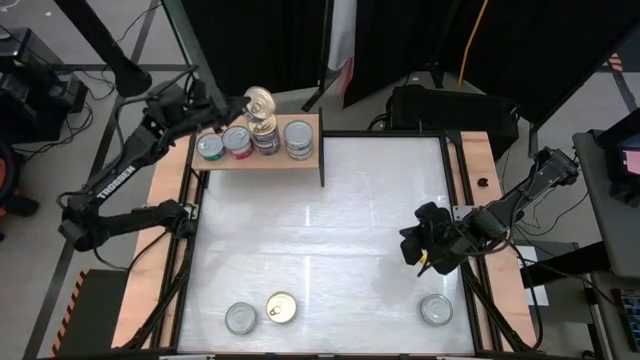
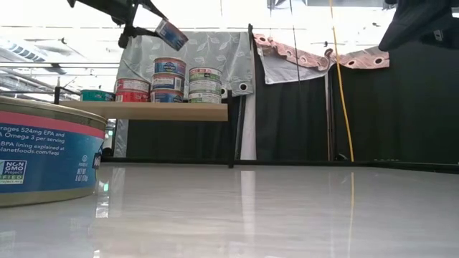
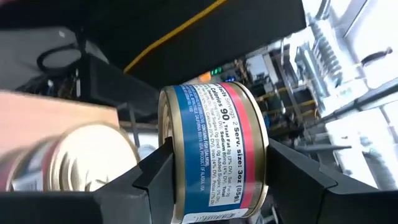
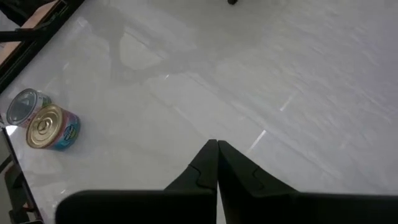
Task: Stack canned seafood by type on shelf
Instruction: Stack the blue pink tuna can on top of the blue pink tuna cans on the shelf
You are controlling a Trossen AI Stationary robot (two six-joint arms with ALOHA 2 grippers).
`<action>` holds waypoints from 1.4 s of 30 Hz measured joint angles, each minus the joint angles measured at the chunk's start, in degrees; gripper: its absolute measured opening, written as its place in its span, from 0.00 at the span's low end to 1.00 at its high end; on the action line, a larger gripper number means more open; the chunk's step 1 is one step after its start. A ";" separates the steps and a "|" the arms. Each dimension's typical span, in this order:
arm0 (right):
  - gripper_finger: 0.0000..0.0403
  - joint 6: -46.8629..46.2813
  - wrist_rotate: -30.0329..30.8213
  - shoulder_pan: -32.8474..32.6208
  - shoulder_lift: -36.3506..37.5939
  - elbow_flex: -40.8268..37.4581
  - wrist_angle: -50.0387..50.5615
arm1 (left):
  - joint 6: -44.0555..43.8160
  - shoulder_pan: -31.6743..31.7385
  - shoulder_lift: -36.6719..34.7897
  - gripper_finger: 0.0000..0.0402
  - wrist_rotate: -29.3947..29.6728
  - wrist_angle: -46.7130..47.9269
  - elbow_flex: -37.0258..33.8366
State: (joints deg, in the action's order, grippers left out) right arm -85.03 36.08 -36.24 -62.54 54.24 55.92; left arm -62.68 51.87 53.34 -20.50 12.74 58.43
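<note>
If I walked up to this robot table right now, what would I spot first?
Probably the blue-and-pink labelled round tin, tilted in the air above the stacked tins on the small light-wood shelf at the far left of the table, pinched between the left gripper jaws. Next, three loose round metal tins lie near the front edge of the shiny white tabletop: two together, one alone by the right gripper, which waits with shut jaws.
</note>
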 joint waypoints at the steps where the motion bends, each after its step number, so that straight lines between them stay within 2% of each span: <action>1: 0.00 0.15 -0.06 0.22 0.00 0.00 -0.22 | 0.00 -0.28 0.27 0.52 -0.21 0.11 -0.12; 23: 0.00 0.21 -0.14 0.30 0.00 0.00 -2.46 | -1.36 -1.02 6.21 0.53 -0.44 1.43 -0.07; 34: 0.00 0.21 -0.14 0.31 0.00 0.00 -2.49 | 2.11 -0.95 6.21 0.72 -0.41 5.13 -0.13; 42: 0.00 0.21 -0.16 0.30 0.00 0.00 -2.69 | 7.16 0.30 6.27 0.73 -1.70 11.59 3.19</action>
State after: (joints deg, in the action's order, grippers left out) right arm -84.82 35.92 -35.94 -62.54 54.24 53.23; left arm -55.52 52.17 59.61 -22.20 24.32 61.62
